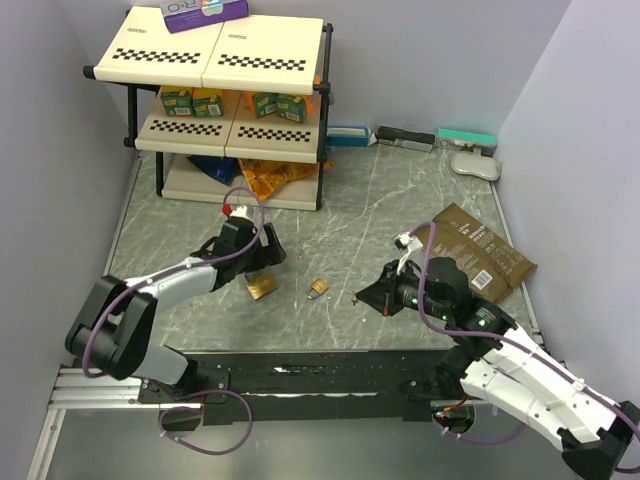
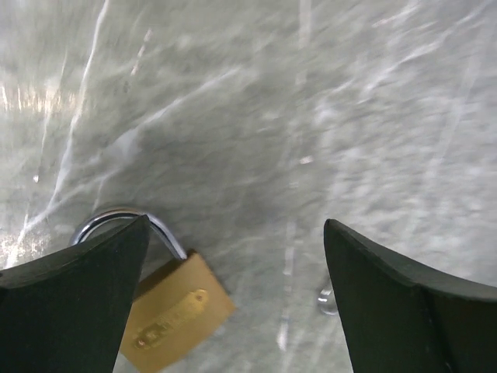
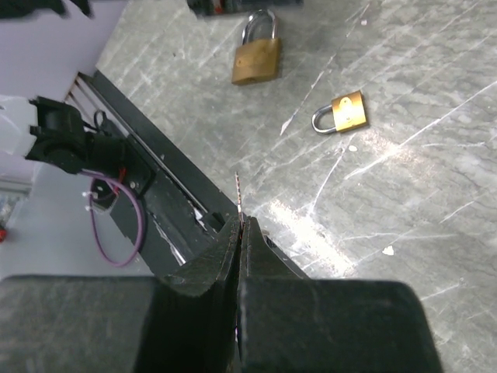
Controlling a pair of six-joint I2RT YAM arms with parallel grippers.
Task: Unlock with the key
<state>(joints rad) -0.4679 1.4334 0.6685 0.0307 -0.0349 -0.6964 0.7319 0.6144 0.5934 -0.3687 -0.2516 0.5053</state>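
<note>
At the tip of the right gripper (image 3: 241,224), the key (image 3: 238,189) showed only as a thin, dark sliver of metal, poking out past the fingertips and held clear above the surface (image 3: 404,202). Its exposed end was narrow and pointed, far slimmer than anything else nearby. The rest of it was buried in the pinch, so its head could not be made out. The right gripper's 2 black fingers were pressed together on it, with no visible gap beyond the key's own thickness. In the top view the key was no more than a speck at the front of that gripper, which hung well above the grey, marbled surface near its front middle.

Beyond the key lay 2 brass locks, apart from each other and from the key. The smaller padlock (image 3: 347,111) lay flat, the nearer of the 2, its steel shackle curving out from the body. The larger padlock (image 3: 257,56) lay flat farther off, toward the left arm.

The left gripper (image 2: 237,229) hung just over the larger padlock with its fingers spread wide and nothing between them. In its wrist view, the padlock's body and shackle were partly hidden behind the finger at the left of the picture.

Farther out, a brown packet (image 1: 487,257) lay beside the right arm, and a shelf rack (image 1: 225,60) holding green boxes (image 1: 235,102) stood at the back left.
</note>
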